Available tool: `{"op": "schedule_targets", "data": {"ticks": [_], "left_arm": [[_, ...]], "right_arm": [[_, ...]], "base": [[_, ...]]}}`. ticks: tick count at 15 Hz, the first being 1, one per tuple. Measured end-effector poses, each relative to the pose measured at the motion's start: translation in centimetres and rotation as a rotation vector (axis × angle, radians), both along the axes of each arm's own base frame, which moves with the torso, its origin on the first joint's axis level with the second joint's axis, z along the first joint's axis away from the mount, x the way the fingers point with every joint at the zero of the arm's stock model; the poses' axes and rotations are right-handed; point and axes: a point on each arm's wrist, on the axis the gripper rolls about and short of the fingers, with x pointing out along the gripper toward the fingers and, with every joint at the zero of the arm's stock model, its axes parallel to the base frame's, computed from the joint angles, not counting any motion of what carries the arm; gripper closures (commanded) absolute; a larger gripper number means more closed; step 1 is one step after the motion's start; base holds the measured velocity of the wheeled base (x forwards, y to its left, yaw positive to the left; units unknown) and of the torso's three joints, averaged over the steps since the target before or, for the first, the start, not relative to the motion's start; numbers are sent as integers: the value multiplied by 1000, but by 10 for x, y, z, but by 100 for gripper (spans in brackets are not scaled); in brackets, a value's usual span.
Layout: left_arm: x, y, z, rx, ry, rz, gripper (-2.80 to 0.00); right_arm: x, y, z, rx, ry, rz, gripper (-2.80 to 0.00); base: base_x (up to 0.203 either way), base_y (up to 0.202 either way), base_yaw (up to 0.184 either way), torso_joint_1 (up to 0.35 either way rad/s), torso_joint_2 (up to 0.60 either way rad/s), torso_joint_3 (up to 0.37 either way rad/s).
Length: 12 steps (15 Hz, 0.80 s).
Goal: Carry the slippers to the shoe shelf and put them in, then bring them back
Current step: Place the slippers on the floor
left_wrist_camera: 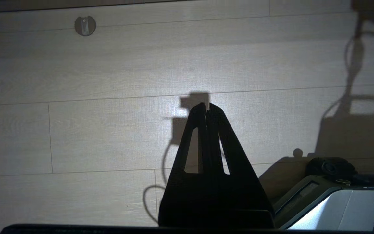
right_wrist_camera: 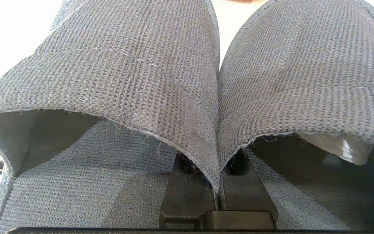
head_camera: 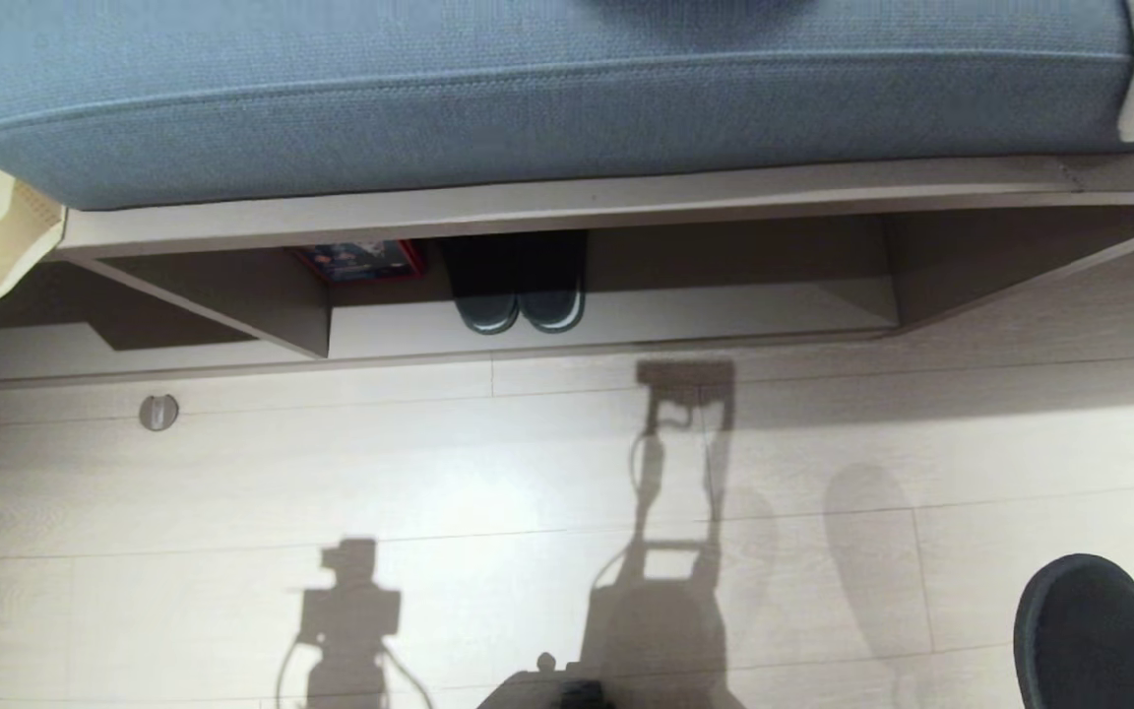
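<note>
Hanging from the right pincer point(right_wrist_camera: 218, 195) are the slippers point(right_wrist_camera: 187, 81), the charcoal pair, their two inner edges pinched together between jaws that are all but closed on the knit fabric. In the head view the same pair shows only as a dark rounded toe at the lower right corner, over the pale plank floor point(head_camera: 429, 463) and well apart from the furniture ahead.

The shoe shelf point(head_camera: 724, 315), a low open cubby under a bench with a blue cushion point(head_camera: 528, 98), lies straight in front across a stretch of bare floor. Another pair of dark slippers point(head_camera: 518, 286) already sits inside it, heels out, just beside a red and blue box point(head_camera: 360, 258) tucked in the back near the left divider. Free base board lies to the right of that pair.

The left pincer point(left_wrist_camera: 206, 109) points at the floor, its jaws closed on nothing; that arm looks parked.

By my reckoning the task is at a middle stage: the pick-up is done and the carried pair is secure, but the approach is unfinished. What remains is closing the gap to the cubby, sliding the pair in and letting go. Whether the other pair will crowd the placing I cannot say from here.
</note>
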Motion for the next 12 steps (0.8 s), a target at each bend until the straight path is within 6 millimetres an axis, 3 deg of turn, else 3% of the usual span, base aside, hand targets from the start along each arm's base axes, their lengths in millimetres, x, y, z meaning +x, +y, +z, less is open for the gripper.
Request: {"op": "schedule_targets", "data": {"ticks": [12], "left_arm": [[0, 0, 0, 2, 0, 2, 0]], "right_arm": [[0, 0, 0, 11, 2, 1, 0]], "base": [[0, 0, 0, 2, 3, 201]]}}
